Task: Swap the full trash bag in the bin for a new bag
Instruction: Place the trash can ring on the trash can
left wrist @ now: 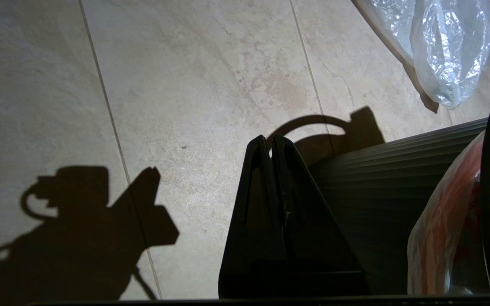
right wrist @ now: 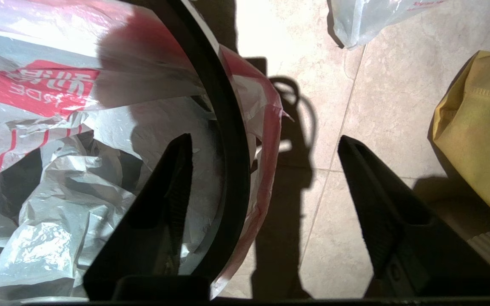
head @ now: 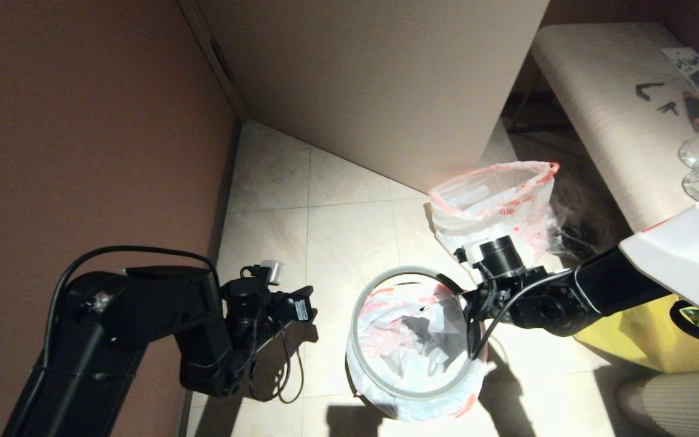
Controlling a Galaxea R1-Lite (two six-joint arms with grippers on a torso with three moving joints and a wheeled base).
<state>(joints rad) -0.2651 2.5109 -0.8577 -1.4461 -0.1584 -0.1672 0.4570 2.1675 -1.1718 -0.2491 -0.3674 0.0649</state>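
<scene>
On the floor, the bin [head: 411, 393] stands upright, mouth upward.

The left gripper [left wrist: 272, 142] hovers above the tiled floor [left wrist: 185, 85], fingers pressed together; the ribbed grey bin [left wrist: 377, 187] sits just beside it. A crinkled film bag [left wrist: 440, 46] lies beyond the bin

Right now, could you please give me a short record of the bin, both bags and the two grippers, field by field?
bin: small round grey waste bin on the tiled floor, thin grey hoop at its rim
new bag: slack translucent white film bag with red print, lining the bin, hem folded outside
full trash bag: bulging white film bag with red-orange hem, standing on the floor beyond the bin
right gripper: open, straddling the bin's rim
left gripper: shut, idle over the floor
</scene>
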